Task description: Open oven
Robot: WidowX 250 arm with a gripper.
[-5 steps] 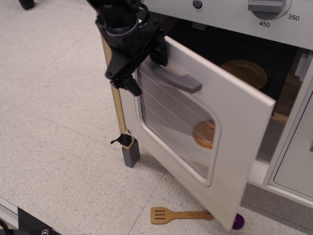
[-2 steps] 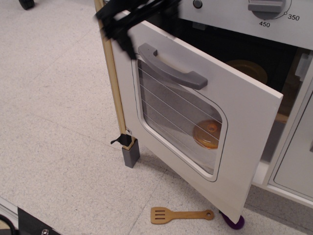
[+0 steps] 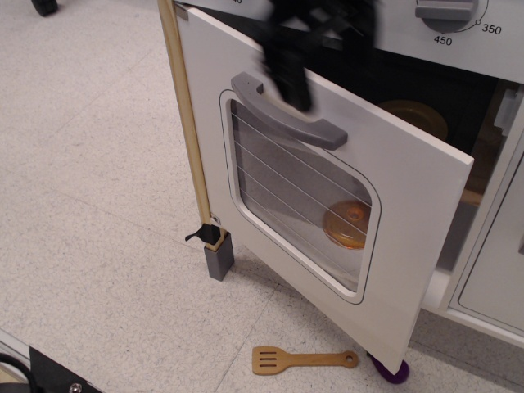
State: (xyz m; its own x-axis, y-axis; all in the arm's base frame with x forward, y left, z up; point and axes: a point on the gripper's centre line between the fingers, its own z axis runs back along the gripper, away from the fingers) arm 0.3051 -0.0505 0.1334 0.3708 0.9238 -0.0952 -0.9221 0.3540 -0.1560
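The white toy oven [image 3: 483, 205] fills the right side of the view. Its door [image 3: 409, 237] hangs swung partly open towards me, with a grey bar handle [image 3: 282, 115] above a rounded glass window [image 3: 295, 201] crossed by thin lines. A temperature dial [image 3: 446, 10] sits on the panel above. My black gripper [image 3: 299, 61] is a motion-blurred shape at the top, over the door's upper edge just above the handle. Its jaws are open. An orange plate [image 3: 413, 119] lies inside the dark cavity.
A wooden post [image 3: 188, 131] with a grey foot [image 3: 219, 258] stands left of the door. A wooden spatula [image 3: 303, 359] lies on the floor below the door, next to a purple object [image 3: 393, 372]. A white panelled cabinet door [image 3: 495, 270] is at the right.
The door has swung a little towards closed since the first frame. My gripper has left the door's left edge and moved right, to above the handle.
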